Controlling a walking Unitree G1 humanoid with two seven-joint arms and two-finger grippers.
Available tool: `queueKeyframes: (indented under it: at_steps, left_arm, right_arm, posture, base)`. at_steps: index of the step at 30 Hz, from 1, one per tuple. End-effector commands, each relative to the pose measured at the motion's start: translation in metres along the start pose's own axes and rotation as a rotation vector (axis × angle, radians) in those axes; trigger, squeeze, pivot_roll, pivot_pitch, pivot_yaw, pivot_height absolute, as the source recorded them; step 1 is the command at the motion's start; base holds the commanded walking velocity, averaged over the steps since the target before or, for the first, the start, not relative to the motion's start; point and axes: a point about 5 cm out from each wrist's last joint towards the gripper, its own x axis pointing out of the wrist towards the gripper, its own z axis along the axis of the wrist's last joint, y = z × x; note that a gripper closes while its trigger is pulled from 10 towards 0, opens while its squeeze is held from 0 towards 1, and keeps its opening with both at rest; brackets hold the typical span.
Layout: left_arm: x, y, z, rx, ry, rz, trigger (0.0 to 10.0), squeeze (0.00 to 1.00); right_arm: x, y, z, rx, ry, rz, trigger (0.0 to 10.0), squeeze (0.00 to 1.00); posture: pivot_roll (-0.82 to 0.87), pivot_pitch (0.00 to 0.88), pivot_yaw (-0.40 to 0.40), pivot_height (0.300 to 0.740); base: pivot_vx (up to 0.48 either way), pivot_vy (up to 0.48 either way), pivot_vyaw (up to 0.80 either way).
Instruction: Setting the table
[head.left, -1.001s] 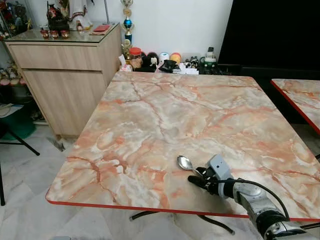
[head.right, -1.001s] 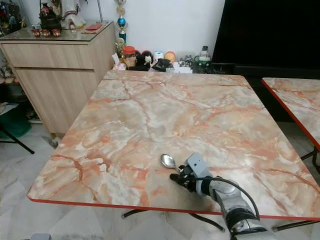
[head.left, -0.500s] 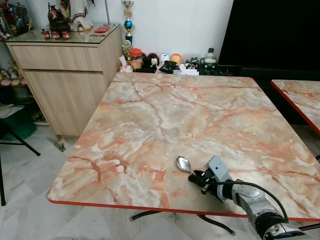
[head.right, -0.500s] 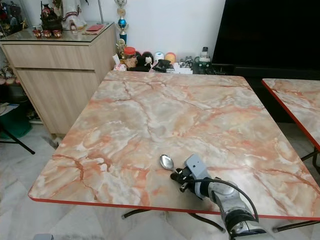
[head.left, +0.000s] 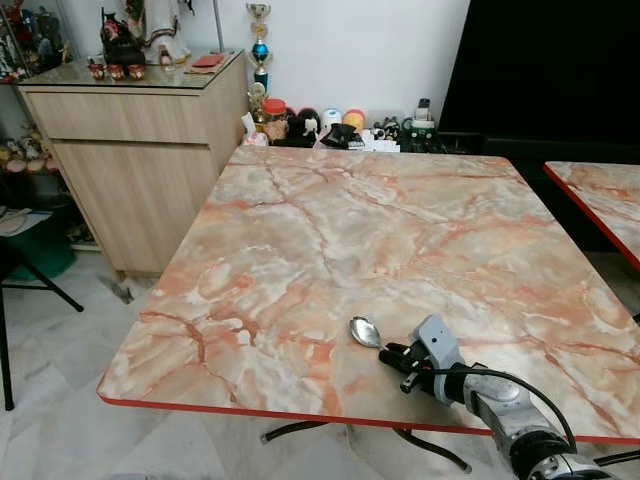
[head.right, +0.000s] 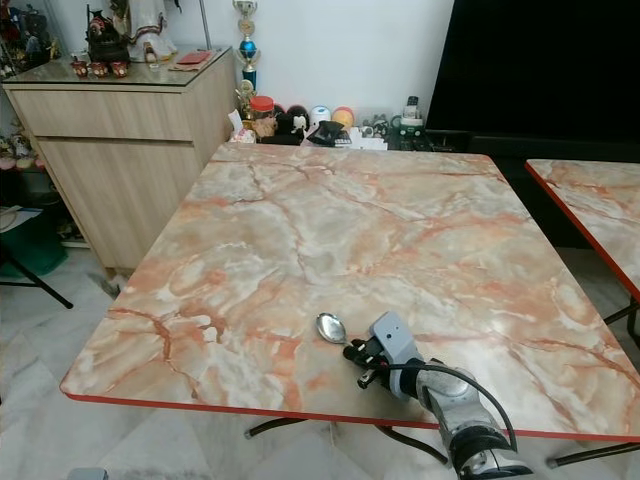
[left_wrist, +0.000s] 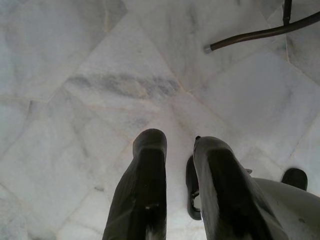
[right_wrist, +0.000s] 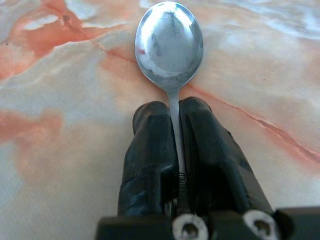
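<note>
A metal spoon (head.left: 366, 332) is at the near part of the pink marble table (head.left: 370, 230), its bowl pointing away from me. My right gripper (head.left: 392, 353) is shut on the spoon's handle; in the right wrist view the handle runs between the two black fingers (right_wrist: 150, 150) and the bowl (right_wrist: 169, 45) sticks out past the tips. I cannot tell whether the bowl touches the tabletop. The left gripper (left_wrist: 177, 142) hangs over the white marble floor, its fingers close together with a narrow gap and nothing between them.
A wooden cabinet (head.left: 135, 150) with figurines stands at the far left. Small ornaments and jars (head.left: 330, 125) line the wall behind the table. A second marble table (head.left: 600, 200) sits at the right. The table's red front edge (head.left: 300, 415) is just before my right arm.
The right gripper and spoon have barely moved. The camera has drifted a bit.
</note>
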Motion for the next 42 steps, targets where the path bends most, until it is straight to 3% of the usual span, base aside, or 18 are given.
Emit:
queueKeyframes:
  at_steps: [1, 3, 5, 7, 8, 12, 13, 18, 24, 27, 30, 35, 42]
  left_arm:
    - [-0.001, 0.0, -0.006, 0.0, 0.029, -0.003, 10.0, 0.0]
    - [-0.001, 0.0, -0.006, 0.001, 0.03, -0.002, 10.0, 0.0]
    - [-0.001, 0.001, -0.005, 0.008, 0.023, 0.011, 10.0, 0.0]
    - [-0.001, 0.002, -0.005, 0.008, 0.022, 0.012, 10.0, 0.0]
    - [-0.002, 0.001, -0.006, 0.012, 0.025, 0.011, 10.0, 0.0]
    - [-0.002, 0.001, -0.007, 0.019, 0.029, 0.009, 10.0, 0.0]
    - [-0.002, 0.001, -0.008, 0.022, 0.032, 0.007, 10.0, 0.0]
    - [-0.003, 0.001, -0.009, 0.033, 0.038, 0.001, 10.0, 0.0]
    - [-0.003, -0.003, -0.012, 0.045, 0.04, -0.01, 10.0, 0.0]
    - [-0.003, -0.003, -0.012, 0.073, 0.04, -0.006, 10.0, 0.0]
    - [-0.004, -0.002, -0.012, 0.092, 0.04, -0.014, 10.0, 0.0]
    - [-0.004, 0.0, -0.011, 0.119, 0.039, -0.013, 10.0, 0.0]
    - [-0.002, -0.002, -0.006, 0.098, 0.022, -0.002, 10.0, 0.0]
  right_arm:
    - [-0.01, -0.01, -0.014, 0.053, 0.034, -0.138, 10.0, 0.0]
    - [-0.011, -0.014, -0.013, 0.051, 0.02, -0.187, 10.0, 0.0]
    - [-0.021, -0.035, 0.001, 0.117, -0.104, -0.387, 10.0, 0.0]
    - [-0.022, -0.037, 0.003, 0.124, -0.117, -0.399, 10.0, 0.0]
    - [-0.025, -0.04, 0.01, 0.117, -0.191, -0.437, 10.0, 0.0]
    - [-0.029, -0.041, 0.018, 0.076, -0.273, -0.461, 10.0, 0.0]
    - [-0.031, -0.042, 0.027, 0.081, -0.354, -0.492, 10.0, 0.0]
    - [-0.035, -0.035, 0.045, 0.087, -0.532, -0.561, 10.0, 0.0]
    - [-0.039, -0.022, 0.039, 0.075, -0.576, -0.68, 10.0, 0.0]
    - [-0.048, -0.01, 0.047, 0.006, -0.652, -0.682, 10.0, 0.0]
    - [-0.057, -0.014, 0.053, 0.029, -0.691, -0.772, 10.0, 0.0]
    - [-0.062, -0.012, 0.07, -0.015, -0.725, -0.791, 10.0, 0.0]
    - [-0.069, -0.019, 0.08, 0.075, -0.748, -0.872, 10.0, 0.0]
  posture:
    - [0.11, 0.0, 0.006, 0.74]
    - [0.11, 0.0, 0.004, 0.74]
    - [0.1, 0.0, 0.005, 0.74]
    - [0.1, 0.0, 0.005, 0.74]
    - [0.09, 0.0, 0.006, 0.74]
    - [0.08, 0.0, 0.009, 0.74]
    - [0.07, 0.0, 0.009, 0.74]
    - [0.05, 0.0, 0.012, 0.74]
    - [0.04, 0.0, 0.004, 0.74]
    - [0.02, 0.0, 0.006, 0.74]
    - [0.01, 0.0, 0.007, 0.74]
    - [0.0, 0.0, 0.007, 0.74]
    - [0.01, 0.0, 0.003, 0.74]
  base:
    - [0.0, 0.0, 0.0]
    - [0.0, 0.0, 0.0]
    - [0.0, 0.0, 0.0]
    - [0.0, 0.0, 0.0]
    - [0.0, 0.0, 0.0]
    - [0.0, 0.0, 0.0]
    - [0.0, 0.0, 0.0]
    - [0.0, 0.0, 0.0]
    - [0.0, 0.0, 0.0]
    - [0.0, 0.0, 0.0]
    - [0.0, 0.0, 0.0]
    - [0.0, -0.182, 0.0]
    - [0.0, -0.431, 0.0]
